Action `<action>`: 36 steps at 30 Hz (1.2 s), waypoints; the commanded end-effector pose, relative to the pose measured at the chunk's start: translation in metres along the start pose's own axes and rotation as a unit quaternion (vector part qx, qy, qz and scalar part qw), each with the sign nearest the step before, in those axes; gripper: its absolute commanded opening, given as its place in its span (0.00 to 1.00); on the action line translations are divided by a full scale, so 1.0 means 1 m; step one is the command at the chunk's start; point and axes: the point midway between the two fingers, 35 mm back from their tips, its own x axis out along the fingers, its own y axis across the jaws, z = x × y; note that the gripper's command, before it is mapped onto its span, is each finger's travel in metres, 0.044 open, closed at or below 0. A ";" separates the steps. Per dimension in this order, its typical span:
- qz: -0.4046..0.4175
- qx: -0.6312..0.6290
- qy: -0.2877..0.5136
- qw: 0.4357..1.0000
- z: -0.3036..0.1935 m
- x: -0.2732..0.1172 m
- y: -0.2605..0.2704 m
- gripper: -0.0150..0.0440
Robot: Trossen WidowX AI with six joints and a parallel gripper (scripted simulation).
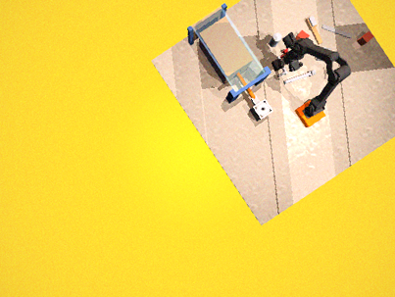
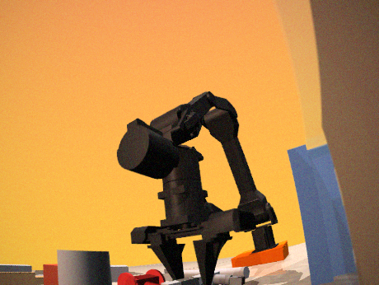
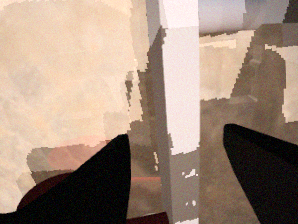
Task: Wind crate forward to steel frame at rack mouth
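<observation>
The crate (image 1: 225, 45) is a tan block in the clear-panelled cubby, behind the blue frame (image 1: 248, 85) at its mouth. An orange strap (image 1: 245, 86) runs from it under the frame to the white-topped winch (image 1: 263, 109), which has a round hole on top. My gripper (image 1: 286, 66) (image 2: 193, 280) (image 3: 177, 132) points down, low over the bench, partly open. A grey bar (image 3: 182, 90) with a red spool-shaped grip (image 2: 142, 278) passes between the fingers, with a gap visible on both sides; it looks like the winch handle. The arm hides much of it in the top view.
A pale rod (image 1: 300, 77) lies beside the gripper. A grey cylinder (image 1: 276, 40) (image 2: 84, 268) stands close by. Beyond are an orange-red piece (image 1: 303, 35), a wooden-handled tool (image 1: 315, 34), a thin grey bar (image 1: 336, 31) and a red block (image 1: 365, 38).
</observation>
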 end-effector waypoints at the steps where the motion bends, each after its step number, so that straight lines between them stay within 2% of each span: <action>1: 0.000 0.000 0.000 1.000 0.000 0.000 0.000 0.56; 24: 0.000 0.000 0.000 1.000 0.000 0.000 0.000 0.30; 25: 0.000 0.000 0.000 1.000 0.000 0.000 0.000 0.25; 29: 0.000 0.000 0.000 1.000 0.000 0.000 0.000 0.25; 32: 0.000 0.000 0.000 1.000 -0.004 -0.014 0.000 0.25; 36: 0.000 0.000 -0.001 1.000 -0.011 -0.060 -0.001 0.25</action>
